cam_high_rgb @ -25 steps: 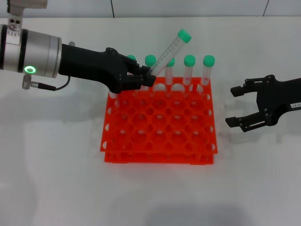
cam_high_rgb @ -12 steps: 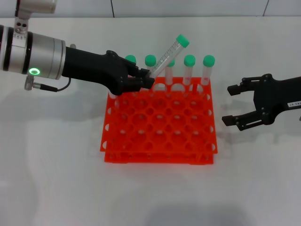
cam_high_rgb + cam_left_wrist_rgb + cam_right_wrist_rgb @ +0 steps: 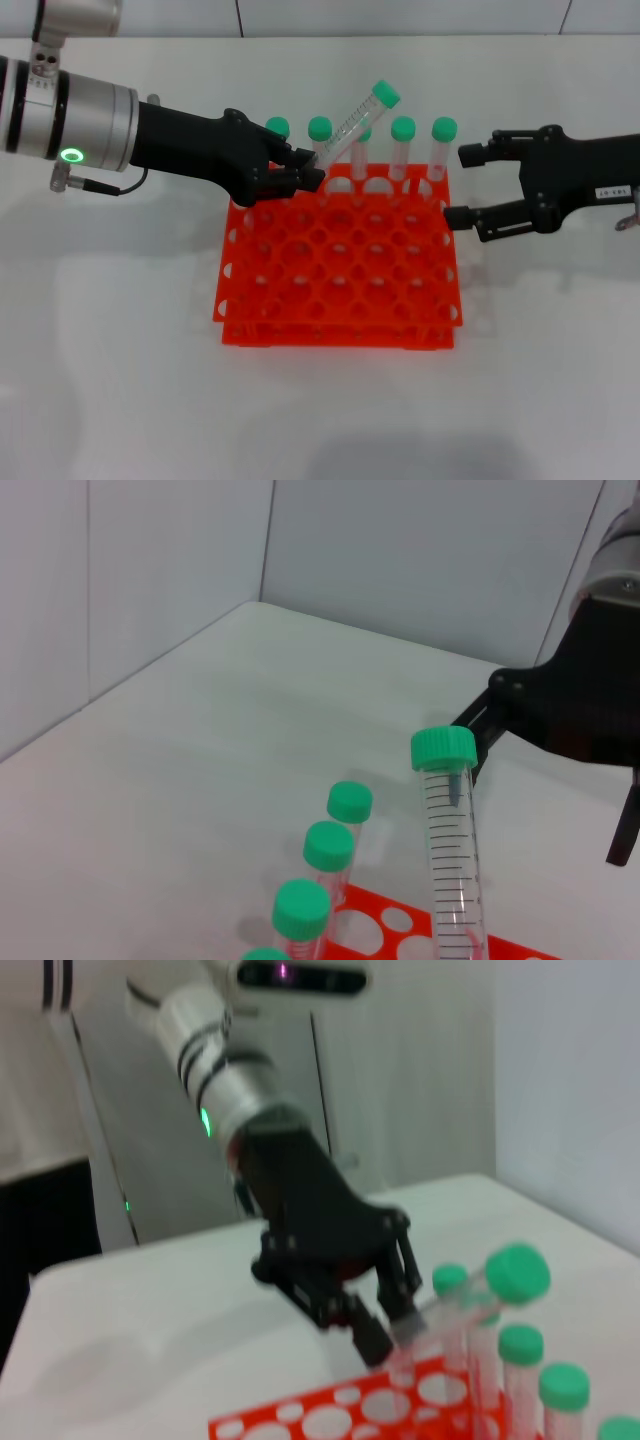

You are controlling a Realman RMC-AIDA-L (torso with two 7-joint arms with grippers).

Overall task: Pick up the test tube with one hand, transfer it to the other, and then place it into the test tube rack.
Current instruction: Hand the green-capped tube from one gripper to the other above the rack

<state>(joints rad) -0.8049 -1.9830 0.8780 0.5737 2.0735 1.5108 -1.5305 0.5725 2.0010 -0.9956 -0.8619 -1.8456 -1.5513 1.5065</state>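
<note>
My left gripper, on the silver arm with the green ring light, is shut on the lower end of the test tube. The tube tilts up and to the right over the back row of the orange-red test tube rack, its green cap uppermost. The tube also shows in the left wrist view and the right wrist view. My right gripper, with the white label, is open beside the rack's back right corner, its fingers pointing toward the tube.
Several other green-capped tubes stand upright in the rack's back row, right under the tilted tube. White table around the rack; a wall runs along the back.
My right gripper has moved left toward the rack and the held tube, still open. My left gripper has shifted slightly and the tube stays tilted in it.
</note>
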